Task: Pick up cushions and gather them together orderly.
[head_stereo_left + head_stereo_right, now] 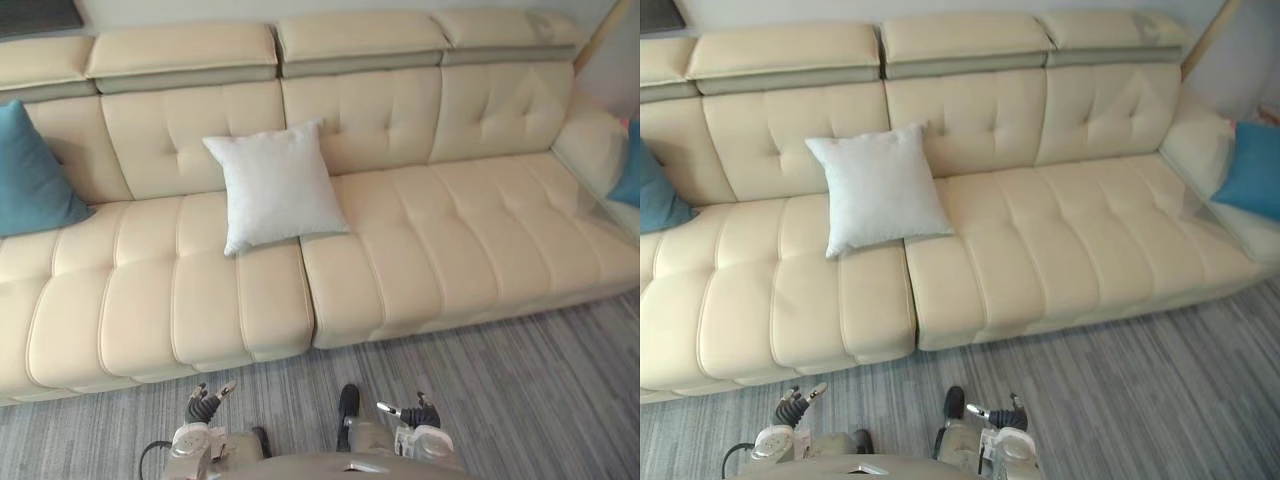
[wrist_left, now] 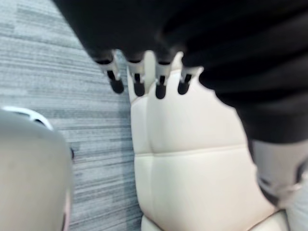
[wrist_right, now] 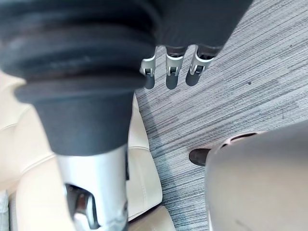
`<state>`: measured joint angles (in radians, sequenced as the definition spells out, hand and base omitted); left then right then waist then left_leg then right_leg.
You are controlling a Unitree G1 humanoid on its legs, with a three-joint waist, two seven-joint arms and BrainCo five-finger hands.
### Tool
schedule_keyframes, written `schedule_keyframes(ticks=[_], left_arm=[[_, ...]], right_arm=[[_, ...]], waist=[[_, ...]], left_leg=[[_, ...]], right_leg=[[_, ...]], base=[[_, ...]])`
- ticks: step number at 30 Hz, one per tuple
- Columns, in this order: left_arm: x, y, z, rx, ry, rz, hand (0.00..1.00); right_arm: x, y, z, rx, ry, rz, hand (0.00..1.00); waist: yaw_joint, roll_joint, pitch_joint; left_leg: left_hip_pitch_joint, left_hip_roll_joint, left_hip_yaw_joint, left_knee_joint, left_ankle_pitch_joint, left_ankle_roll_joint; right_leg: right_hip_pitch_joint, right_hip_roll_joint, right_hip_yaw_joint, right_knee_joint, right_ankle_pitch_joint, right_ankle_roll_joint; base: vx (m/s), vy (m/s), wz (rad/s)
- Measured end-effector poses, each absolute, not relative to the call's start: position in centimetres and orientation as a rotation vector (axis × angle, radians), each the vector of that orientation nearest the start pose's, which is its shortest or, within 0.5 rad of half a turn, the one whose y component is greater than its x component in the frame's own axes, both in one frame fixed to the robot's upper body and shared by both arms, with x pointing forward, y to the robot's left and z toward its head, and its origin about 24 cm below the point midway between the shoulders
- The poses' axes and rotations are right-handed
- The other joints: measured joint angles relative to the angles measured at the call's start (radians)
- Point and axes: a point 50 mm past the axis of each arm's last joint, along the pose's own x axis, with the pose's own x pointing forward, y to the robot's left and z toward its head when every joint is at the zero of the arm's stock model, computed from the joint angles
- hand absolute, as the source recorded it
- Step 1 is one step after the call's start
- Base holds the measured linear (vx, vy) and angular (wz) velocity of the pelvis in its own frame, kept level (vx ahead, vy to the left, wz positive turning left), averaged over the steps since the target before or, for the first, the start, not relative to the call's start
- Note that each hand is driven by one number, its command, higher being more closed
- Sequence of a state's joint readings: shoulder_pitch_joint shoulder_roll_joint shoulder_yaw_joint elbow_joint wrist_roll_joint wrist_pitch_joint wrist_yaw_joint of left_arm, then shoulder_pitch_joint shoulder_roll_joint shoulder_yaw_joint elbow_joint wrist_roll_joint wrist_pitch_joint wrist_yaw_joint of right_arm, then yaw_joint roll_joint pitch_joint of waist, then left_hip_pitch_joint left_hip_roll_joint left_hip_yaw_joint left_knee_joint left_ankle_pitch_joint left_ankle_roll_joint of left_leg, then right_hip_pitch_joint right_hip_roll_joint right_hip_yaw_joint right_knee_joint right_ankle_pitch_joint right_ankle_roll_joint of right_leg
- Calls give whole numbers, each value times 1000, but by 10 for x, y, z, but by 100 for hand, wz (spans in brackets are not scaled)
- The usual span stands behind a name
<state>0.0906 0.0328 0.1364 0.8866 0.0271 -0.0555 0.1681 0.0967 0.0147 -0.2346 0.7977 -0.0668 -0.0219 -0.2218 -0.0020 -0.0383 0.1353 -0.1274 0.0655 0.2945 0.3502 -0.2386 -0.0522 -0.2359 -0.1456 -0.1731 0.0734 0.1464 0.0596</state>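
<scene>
Left teal cushion (image 1: pixel 35 175): cropped at frame edge.
Right teal cushion (image 1: pixel 1252 170): fuller in right eye view.
Left hand (image 1: pixel 203 405), right hand (image 1: pixel 415 412): released, empty.

The left hand (image 2: pixel 160 83) is held with fingers straight, nothing grasped; past them a cream stitched leather sofa seat (image 2: pixel 192 163) is seen; grey striped carpet (image 2: pixel 57 72) lies beside it.
</scene>
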Motion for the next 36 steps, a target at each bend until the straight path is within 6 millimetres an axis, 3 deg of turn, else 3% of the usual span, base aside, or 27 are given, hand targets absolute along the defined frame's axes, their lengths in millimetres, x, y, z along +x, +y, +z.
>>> schedule_keyframes(ticks=[1,2,3,4,5,6,9,13,17,22,25,28,32,34,36], left_arm=[[126,193,-143,69,917,312,0],[127,187,-144,55,918,308,0],[127,187,-144,55,919,309,0],[123,189,-145,61,930,316,0],[122,192,-145,67,935,320,0],[120,198,-145,82,941,325,0],[125,185,-147,62,947,294,0],[121,184,-150,73,974,278,0],[120,183,-151,100,982,252,0],[124,181,-150,106,973,240,0],[127,181,-149,108,965,228,0],[125,182,-150,113,971,228,0],[129,183,-148,130,960,214,0],[135,181,-147,131,945,203,0],[141,182,-145,136,930,199,0]], right_arm=[[138,-196,-134,-52,867,-413,0],[145,-198,-130,-59,846,-414,0],[146,-199,-130,-62,843,-414,0],[146,-198,-131,-60,847,-411,0],[142,-196,-133,-57,863,-408,0],[136,-191,-138,-63,893,-388,0],[131,-200,-141,-88,924,-395,0],[122,-206,-145,-82,963,-420,0],[121,-208,-145,-67,960,-440,0],[123,-210,-144,-70,955,-443,0],[124,-213,-143,-70,951,-450,0],[128,-217,-141,-78,938,-454,0],[139,-218,-137,-74,906,-454,0],[138,-225,-136,-81,904,-467,0],[140,-227,-135,-71,898,-476,0]], waist=[[4,8,4],[12,34,12],[15,41,16],[17,33,16],[18,31,13],[22,-16,-14],[19,22,-25],[10,36,-21],[11,37,-19],[16,40,-9],[11,43,-2],[6,46,4],[-10,63,16],[-26,87,27],[-34,93,30]], left_leg=[[-13,22,37,-3,11,19],[-8,56,58,-26,27,17],[-3,71,65,-28,30,14],[27,86,78,-46,38,1],[40,83,84,-55,42,-5],[46,69,85,-62,45,-13],[54,86,69,-140,93,-35],[104,89,68,-199,126,-47],[149,88,75,-195,122,-49],[142,69,23,-165,66,-48],[143,47,48,-149,-18,-50],[145,31,115,-124,-75,-50],[162,48,260,-124,-76,-47],[195,61,251,-117,-64,-53],[197,77,235,-86,-57,-58]], right_leg=[[-22,5,-14,-4,-40,3],[-53,7,-62,85,-76,-24],[-67,4,-82,164,-98,-52],[-57,-17,-127,310,-166,-67],[-27,-31,-141,328,-192,-62],[27,-22,-129,238,-245,-13],[68,51,-119,76,-154,-29],[134,92,-102,-44,-91,-46],[160,105,-46,-55,-81,-45],[127,124,89,-118,-16,-31],[96,136,205,-157,34,-22],[51,155,302,-152,42,-17],[-32,163,223,-97,54,-39],[-47,187,215,-37,31,-47],[-78,200,206,53,-27,-56]], base=[[-102,-37,-57],[-107,-39,-63],[25,-43,-62],[63,-43,-39],[111,-154,-37],[56,-135,-24],[43,-132,-21],[34,-55,-21],[-18,4,-38],[-94,48,-81],[-149,81,-102],[-89,62,-138],[55,19,-113],[196,-16,-59],[232,-50,-16]])
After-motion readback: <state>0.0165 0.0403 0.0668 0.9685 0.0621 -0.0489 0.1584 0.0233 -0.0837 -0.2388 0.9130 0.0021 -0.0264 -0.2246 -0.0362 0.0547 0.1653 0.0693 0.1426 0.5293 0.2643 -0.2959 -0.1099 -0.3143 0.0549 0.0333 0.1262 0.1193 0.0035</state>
